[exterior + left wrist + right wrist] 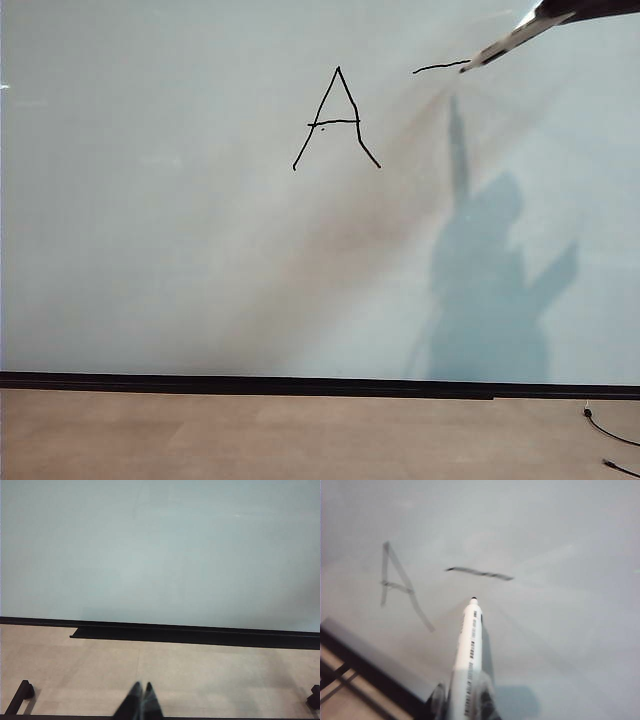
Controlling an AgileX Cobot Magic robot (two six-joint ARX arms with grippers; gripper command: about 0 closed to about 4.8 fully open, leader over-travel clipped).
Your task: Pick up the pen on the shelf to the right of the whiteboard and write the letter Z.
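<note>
Two claws frame the scene at the board. The left claw (141,700) sits low and close over the tabletop (200,675), its dark fingers pressed together with nothing between them; ahead of it lie the black strip (200,634) and, beyond that, a bare stretch of the whiteboard (160,545). The right claw (465,707) is clenched around the rear of the pen (469,650), whose whitish barrel with dark print juts forward from the fingers toward the board. In the right wrist view the dark tip hangs just short of a single wavy black stroke (479,573), the only drawn bar of the letter Z; whether the tip touches the board cannot be told. In the exterior view the pen (505,46) slants down from the upper right corner, its tip at the right end of that stroke (441,67). Farther off, left of the stroke, stands the hand-drawn letter A (337,120), with the arm's shadow (490,280) cast below the pen.
</note>
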